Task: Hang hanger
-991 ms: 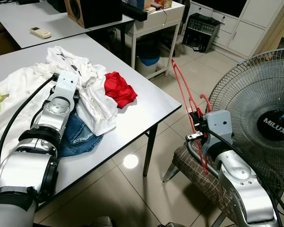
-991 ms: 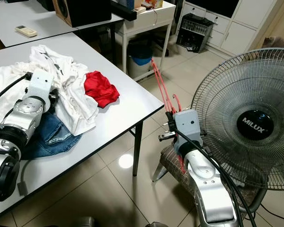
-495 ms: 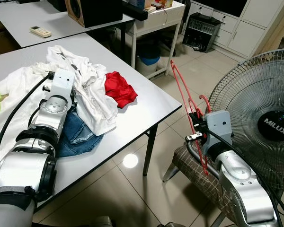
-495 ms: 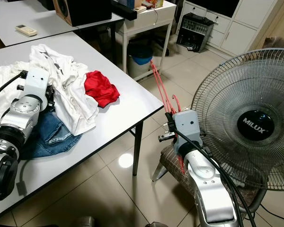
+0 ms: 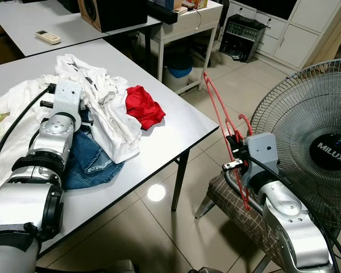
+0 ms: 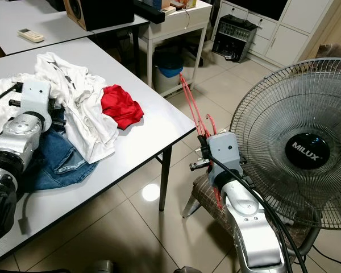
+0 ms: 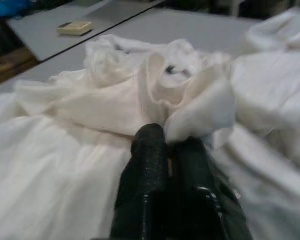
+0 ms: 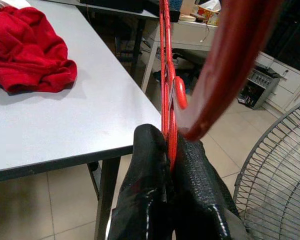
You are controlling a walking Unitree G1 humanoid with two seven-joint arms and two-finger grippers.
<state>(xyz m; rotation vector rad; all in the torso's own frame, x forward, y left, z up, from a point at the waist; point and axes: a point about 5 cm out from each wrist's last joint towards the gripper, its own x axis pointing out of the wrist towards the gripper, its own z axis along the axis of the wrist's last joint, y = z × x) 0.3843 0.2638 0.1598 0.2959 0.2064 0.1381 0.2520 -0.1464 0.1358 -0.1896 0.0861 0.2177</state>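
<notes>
1. Nearest: right gripper (image 8: 169, 150), jaws clamped on the red hanger (image 5: 219, 116), held upright off the bench corner, over a chair (image 5: 238, 213), with a fan (image 5: 307, 142) just behind.
2. Hanger looks like thin plastic: light, stiff, a bit springy, likely slick. The grip sits low near the hook (image 5: 248, 121). Judgement: hold is firm enough, but the long frame could swing or twist when moved.
3. Left gripper (image 7: 166, 142), jaws together, tips pressed into the white shirts (image 5: 111, 108) on the bench (image 5: 170, 128). Can't tell if cloth is pinched.
4. Shirts are soft and floppy. Best taken at the collar or shoulder to feed onto the hanger.
5. Farther: jeans (image 5: 88, 159) under the shirts, red cloth (image 5: 143, 106) beside them.
6. Far: remote (image 5: 48, 38) on the next table.
</notes>
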